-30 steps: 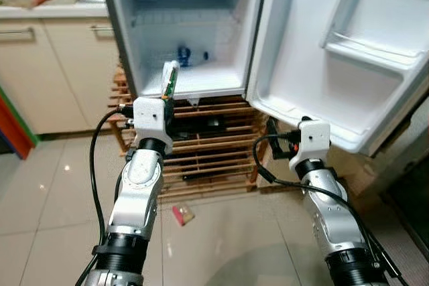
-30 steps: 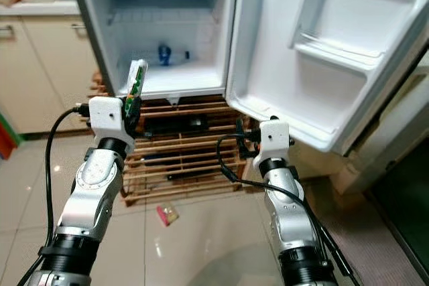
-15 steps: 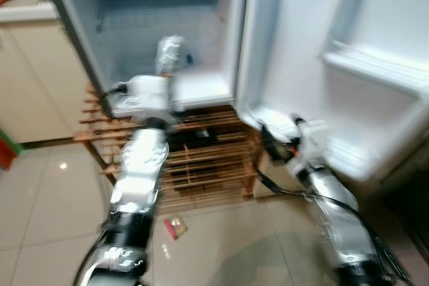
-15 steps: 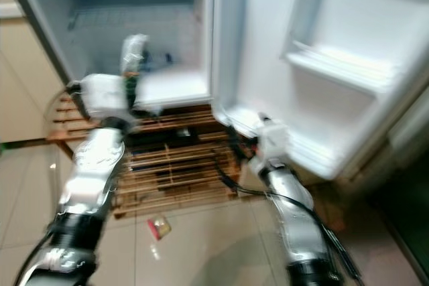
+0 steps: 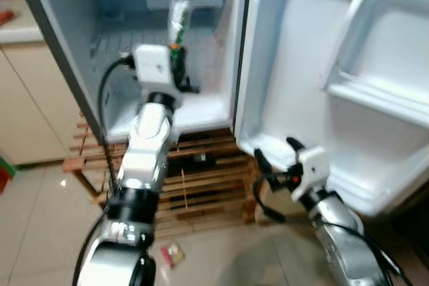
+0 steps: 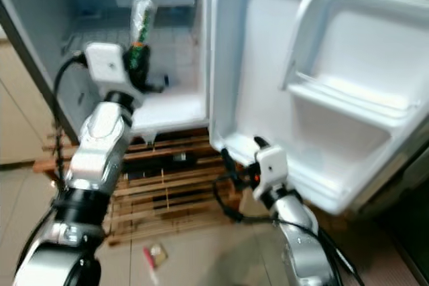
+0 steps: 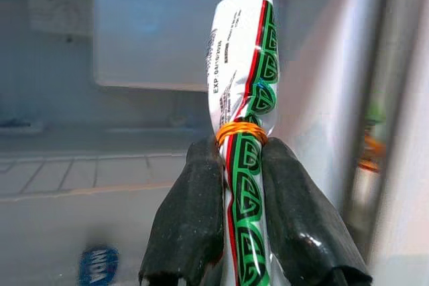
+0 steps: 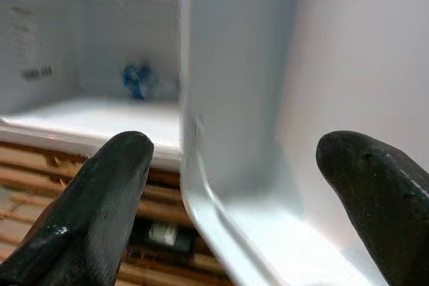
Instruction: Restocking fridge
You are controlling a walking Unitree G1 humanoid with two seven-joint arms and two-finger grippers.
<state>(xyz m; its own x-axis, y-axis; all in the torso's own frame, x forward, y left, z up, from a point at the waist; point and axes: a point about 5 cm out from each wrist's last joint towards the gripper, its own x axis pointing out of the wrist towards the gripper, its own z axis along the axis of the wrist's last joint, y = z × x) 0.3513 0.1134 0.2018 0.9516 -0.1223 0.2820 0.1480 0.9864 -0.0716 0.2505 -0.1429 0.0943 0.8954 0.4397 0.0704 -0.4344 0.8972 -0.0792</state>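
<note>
Tiled kitchen floor (image 5: 40, 219) ran under a wooden slatted rack (image 5: 201, 185) that carried an open fridge (image 5: 201, 108); a small wrapper (image 5: 172, 255) lay on the tiles just in front of the rack. Nearest, the right gripper (image 5: 271, 154) hung low at the bottom edge of the fridge door (image 5: 301, 85), fingers (image 8: 107, 199) spread wide with nothing between them, the door edge showing in the gap in the right wrist view. Left arm was raised, the left gripper (image 7: 231, 232) at the mouth of the fridge compartment, fingers clamped on a packet (image 7: 244, 132), white with green and red print, cinched by an orange band, held upright and poking above the fingertips. Packet sat inside the fridge opening, off the floor of the compartment. Farther in, a small blue item (image 8: 137, 78) stood at the back of the fridge floor. Beige cabinet (image 5: 27, 98) stood left of the fridge.
</note>
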